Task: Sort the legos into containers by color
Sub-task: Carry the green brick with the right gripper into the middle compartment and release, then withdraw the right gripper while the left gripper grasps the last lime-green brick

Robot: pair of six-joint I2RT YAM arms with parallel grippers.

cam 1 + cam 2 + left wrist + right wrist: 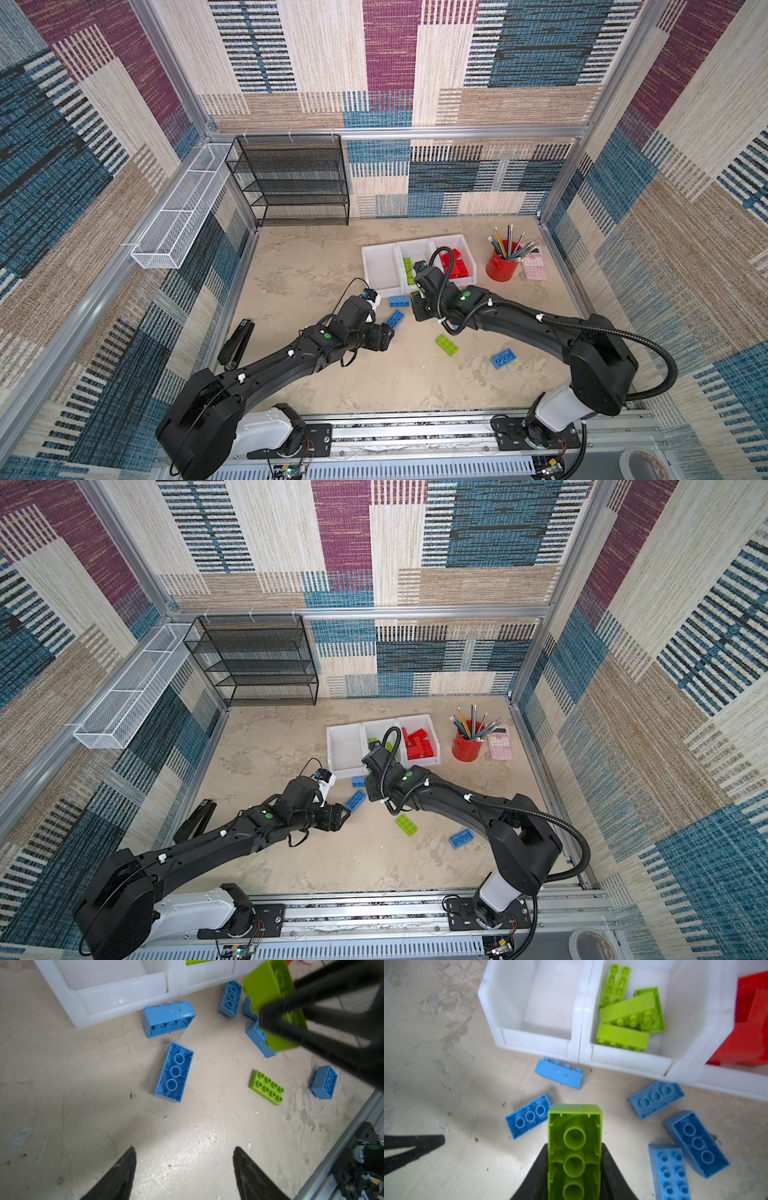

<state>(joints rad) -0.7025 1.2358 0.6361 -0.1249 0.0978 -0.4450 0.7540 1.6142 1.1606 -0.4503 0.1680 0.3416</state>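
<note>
Sticking out from the right end effector [574,1148], a green brick [574,1126] is clamped by its long sides, with its hollow underside facing the wrist camera. It points at the row of white bins [579,1057] and stops short of their front lips. It is roughly in line with the wall between the empty bin [533,1043] and the middle bin [631,1060], where several green bricks [623,1038] already lie. The third bin [729,1083] holds red bricks [747,1043].

In the left wrist view the held brick is blurred, but it appears to hang clear of the surface [62,1084]. Blue bricks lie loose around it. One is on its side [559,1073] just in front of the empty bin's lip, and one is upside down [529,1115] just beside the held brick. Three more [695,1142] are clustered before the middle and third bins.

The left end effector [184,1149] hovers over bare surface near the upside-down blue brick, its fingers apart with nothing between them. A second green brick [446,345] lies flat, studs up, nearer the robot's base, with a lone blue brick [503,358] beyond it.
</note>
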